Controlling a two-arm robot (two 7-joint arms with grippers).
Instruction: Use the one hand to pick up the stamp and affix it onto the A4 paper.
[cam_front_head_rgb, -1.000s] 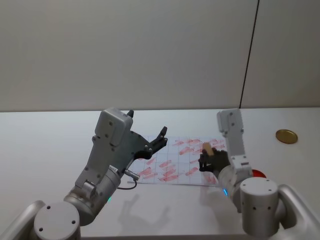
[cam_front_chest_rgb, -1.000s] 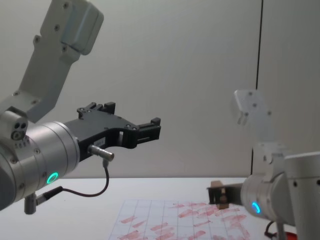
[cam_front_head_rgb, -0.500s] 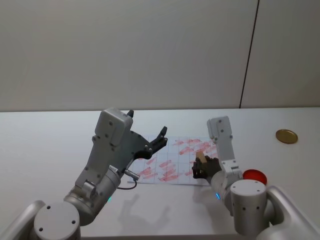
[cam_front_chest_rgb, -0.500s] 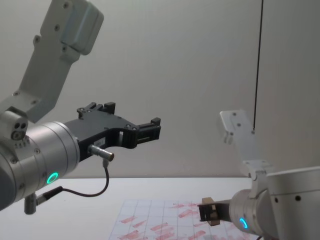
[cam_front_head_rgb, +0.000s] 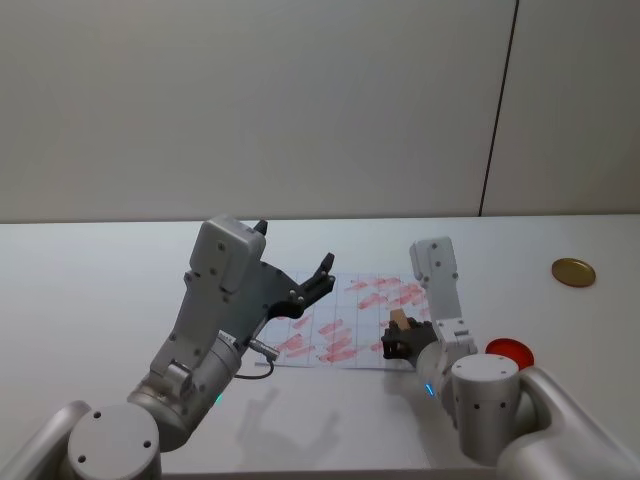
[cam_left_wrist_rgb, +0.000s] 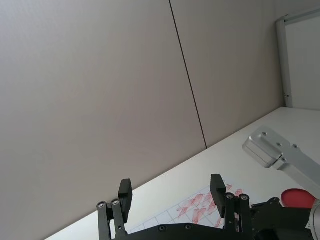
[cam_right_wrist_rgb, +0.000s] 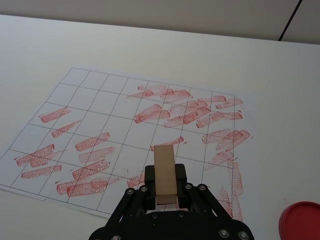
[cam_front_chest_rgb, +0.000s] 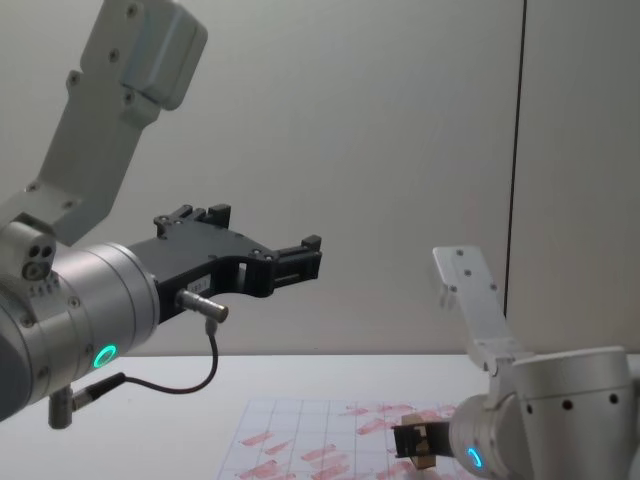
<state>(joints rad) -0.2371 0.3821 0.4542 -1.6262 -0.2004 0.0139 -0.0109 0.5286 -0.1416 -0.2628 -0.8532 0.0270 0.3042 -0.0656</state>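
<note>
The stamp (cam_right_wrist_rgb: 165, 174) sat clamped in my right gripper (cam_right_wrist_rgb: 165, 189), low over the five-o'clock corner of the A4 paper (cam_right_wrist_rgb: 102, 102); I'd press straight down, face flat. Left gripper (cam_left_wrist_rgb: 171, 192) hung wide, parked at nine o'clock.

The small boxy wooden stamp (cam_right_wrist_rgb: 165, 172) is light tan and plain all over. The flat sheet of A4 paper (cam_right_wrist_rgb: 100, 115) is white, with a grid of thin dark lines and lots of smudgy red marks. The flat round ink pad (cam_front_head_rgb: 509, 352) is bright red. The small round lid (cam_front_head_rgb: 573, 272) is gold. The right two-finger gripper (cam_right_wrist_rgb: 165, 186) and the left two-finger gripper (cam_left_wrist_rgb: 171, 192) are black. The left robot arm (cam_front_chest_rgb: 100, 110) is white and silver with a glowing blue-green ring (cam_front_chest_rgb: 104, 354). The table top (cam_front_head_rgb: 90, 300) is white. The wall (cam_front_head_rgb: 300, 100) is pale grey with one thin dark line.
</note>
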